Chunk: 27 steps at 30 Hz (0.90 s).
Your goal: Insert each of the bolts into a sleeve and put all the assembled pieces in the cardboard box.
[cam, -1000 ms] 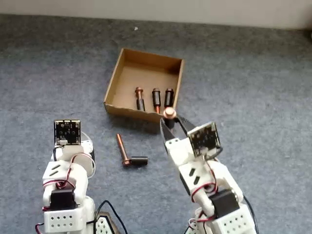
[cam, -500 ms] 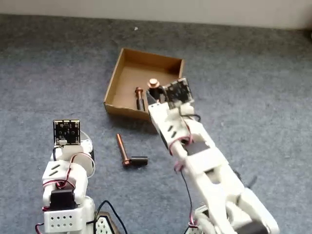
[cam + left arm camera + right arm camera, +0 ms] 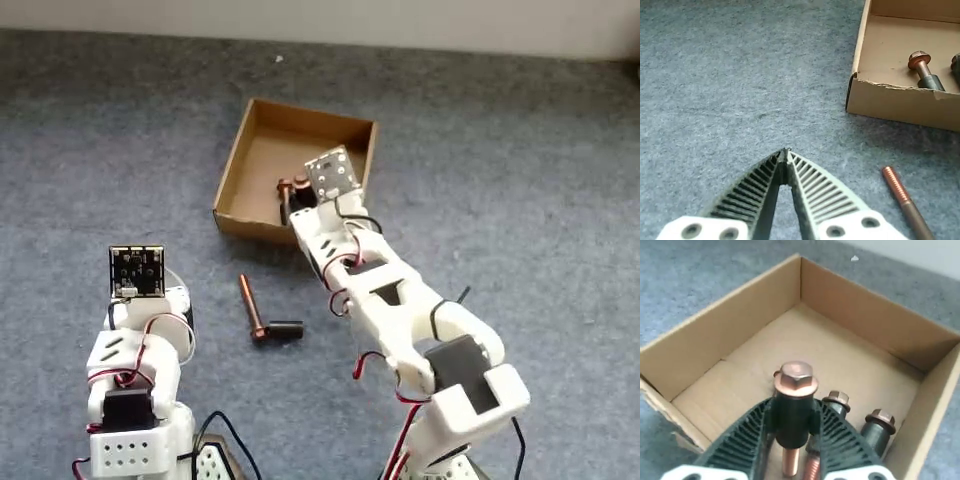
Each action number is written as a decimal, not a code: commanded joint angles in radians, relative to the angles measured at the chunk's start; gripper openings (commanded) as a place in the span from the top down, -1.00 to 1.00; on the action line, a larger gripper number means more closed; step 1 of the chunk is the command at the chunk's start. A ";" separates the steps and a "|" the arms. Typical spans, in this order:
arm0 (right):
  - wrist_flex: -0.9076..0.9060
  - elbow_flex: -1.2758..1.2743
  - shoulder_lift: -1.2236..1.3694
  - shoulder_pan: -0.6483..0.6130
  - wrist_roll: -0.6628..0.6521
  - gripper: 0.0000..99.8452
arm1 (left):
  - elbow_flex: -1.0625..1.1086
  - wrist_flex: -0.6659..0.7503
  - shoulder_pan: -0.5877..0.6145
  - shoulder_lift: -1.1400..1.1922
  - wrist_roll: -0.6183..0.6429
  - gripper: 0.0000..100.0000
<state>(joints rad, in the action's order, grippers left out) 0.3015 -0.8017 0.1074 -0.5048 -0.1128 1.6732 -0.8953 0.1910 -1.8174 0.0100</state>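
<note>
Grey carpet (image 3: 520,150) covers the work surface. The open-topped cardboard box (image 3: 232,175) lies ahead of both arms.

The right gripper (image 3: 792,412) is positioned over the box interior and is clenched on the held piece (image 3: 794,390). This piece is a copper bolt with a hexagonal flanged head, seated in a black cylindrical sleeve. Its copper shank protrudes below the sleeve. The piece is upright, head up.

The right wrist view shows a second piece (image 3: 837,400) and a third piece (image 3: 877,422) lying in the box beyond the fingers, side by side near one wall.

The high view adds a loose bolt (image 3: 250,305) and a loose sleeve (image 3: 285,329) on the carpet, outside the box and between the arms. The bolt's head end lies just beside the sleeve.

The left wrist view shows the left gripper (image 3: 785,152) over bare carpet, its jaws closed tip to tip on nothing. The threaded end of the loose bolt lies near it.
</note>
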 commanded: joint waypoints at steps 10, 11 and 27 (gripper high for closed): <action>-0.194 0.096 -0.114 0.013 -0.009 0.66 | 0.022 0.025 0.008 -0.004 -0.018 0.99; -0.248 0.097 -0.151 0.013 -0.008 0.66 | 0.022 0.025 0.010 -0.004 -0.018 0.99; -1.173 0.234 -0.453 -0.076 -0.017 0.66 | 0.019 0.026 0.016 -0.004 -0.018 0.99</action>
<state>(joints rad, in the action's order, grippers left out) -0.6928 -0.6820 -0.3345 -0.5432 -0.1189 1.6747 -0.8922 0.1910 -1.8174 0.0038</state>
